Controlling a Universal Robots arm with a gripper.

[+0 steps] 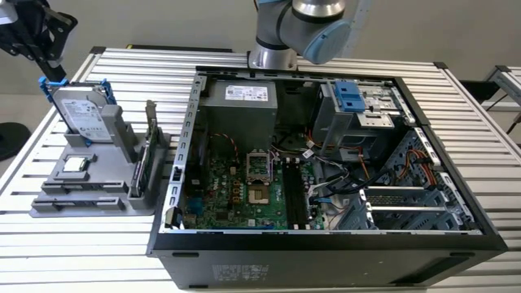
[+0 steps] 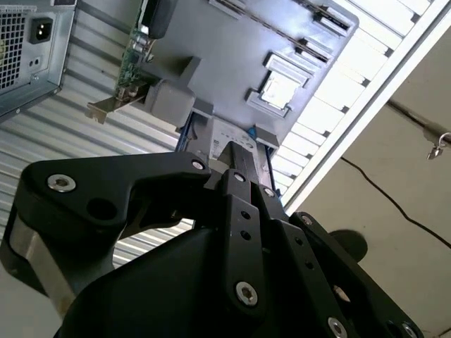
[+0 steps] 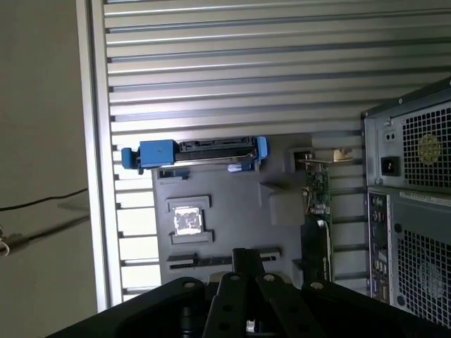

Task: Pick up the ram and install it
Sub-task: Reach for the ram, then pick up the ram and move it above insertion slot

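Hand, apparently closed, above the hard drive

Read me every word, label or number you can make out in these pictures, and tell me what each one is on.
No text here is legible.
White label on the power supply: too small to read.
Label on the hard drive: too blurred to read.
Pale sticker on the outer wall of the case: too small to read.
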